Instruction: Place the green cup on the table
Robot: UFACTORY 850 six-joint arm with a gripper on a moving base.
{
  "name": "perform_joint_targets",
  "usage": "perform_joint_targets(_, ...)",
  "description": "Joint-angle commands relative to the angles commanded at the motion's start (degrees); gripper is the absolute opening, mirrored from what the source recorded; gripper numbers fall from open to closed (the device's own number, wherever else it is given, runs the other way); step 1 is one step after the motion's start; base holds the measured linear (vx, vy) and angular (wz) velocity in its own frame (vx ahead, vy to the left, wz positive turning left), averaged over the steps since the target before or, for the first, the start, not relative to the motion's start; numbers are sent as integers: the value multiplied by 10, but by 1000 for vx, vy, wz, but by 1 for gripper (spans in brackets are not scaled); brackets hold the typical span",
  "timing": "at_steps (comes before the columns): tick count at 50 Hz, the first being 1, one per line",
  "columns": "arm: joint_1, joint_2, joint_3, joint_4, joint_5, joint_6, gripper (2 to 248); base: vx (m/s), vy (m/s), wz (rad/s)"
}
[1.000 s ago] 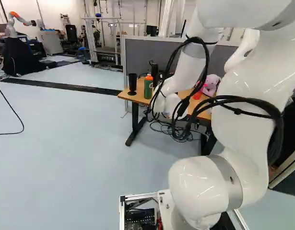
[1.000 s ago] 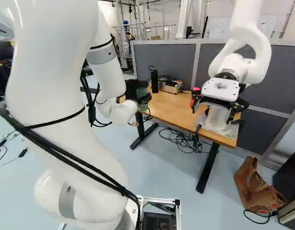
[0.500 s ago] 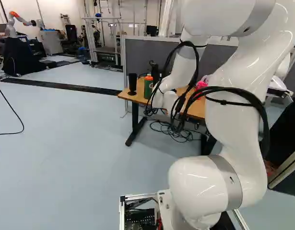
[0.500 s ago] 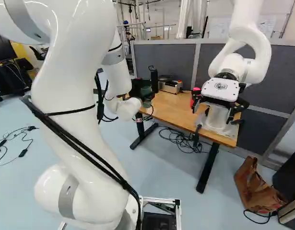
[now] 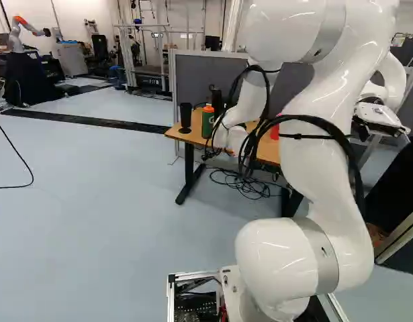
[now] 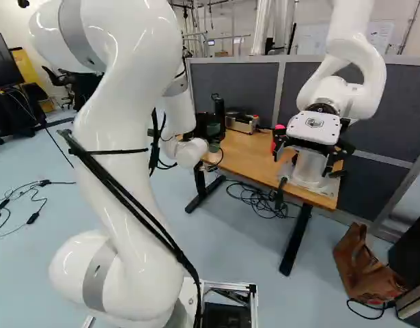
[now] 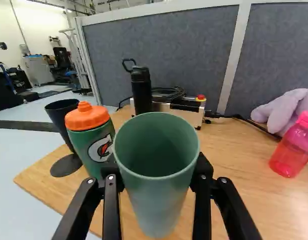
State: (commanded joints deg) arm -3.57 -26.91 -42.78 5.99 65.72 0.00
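Floor [image 5: 92, 221]: pale blue-grey.
Partition [image 6: 237, 82]: grey panels, upright, behind the table [image 6: 254, 157].
Arm [image 6: 131, 137]: white; rises from the foot joint, bends over high up, forearm slanting down to a low wrist by the table's left end in the right base view; black cables strapped along it.
Another robot [image 6: 360, 55]: white, at the table's other end.
Table: wood top, black legs.
Bag [image 6: 365, 263]: brown, on the floor beside the partition.
Box [image 7: 191, 117]: red button on top, on the table.
Claw [image 6: 214, 130]: black, closed round the green cup [image 7: 156, 200], one finger on each side.
Cup: gripped between the fingers, upright, mouth up, seen against the tabletop in the wrist view; whether its base touches wood cannot be told.
Green bottle [image 7: 91, 150]: orange lid, just beside the claw [image 7: 156, 172].
Black cup [image 7: 66, 117]: next to the green bottle.
Black bottle [image 7: 141, 92]: beyond the cup, by the box.
Pink bottle [image 7: 291, 150]: well apart from the claw.
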Motion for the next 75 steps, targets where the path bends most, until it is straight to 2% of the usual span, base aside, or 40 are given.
perform_joint_targets(23, -19, -85, -79, 0, 0, 0, 126, 0, 0, 0)
perform_joint_targets(31, -22, -97, -92, 0, 0, 0, 126, 0, 0, 0)
perform_joint_targets(32, -22, -98, -92, 0, 0, 0, 150, 0, 0, 0)
perform_joint_targets(36, -22, -99, -93, 0, 0, 0, 150, 0, 0, 0)
perform_joint_targets(37, -22, -99, -93, 0, 0, 0, 182, 0, 0, 0)
perform_joint_targets(41, -22, -100, -94, 0, 0, 0, 182, 0, 0, 0)
perform_joint_targets(42, -22, -100, -94, 0, 0, 0, 217, 0, 0, 0)
perform_joint_targets(46, -22, -100, -94, 0, 0, 0, 217, 0, 0, 0)
perform_joint_targets(47, -22, -100, -94, 0, 0, 0, 247, 0, 0, 0)
perform_joint_targets(60, -22, -94, -91, 0, 0, 0, 247, 0, 0, 0)
perform_joint_targets(75, -25, -46, -46, 0, 0, 0, 247, 0, 0, 0)
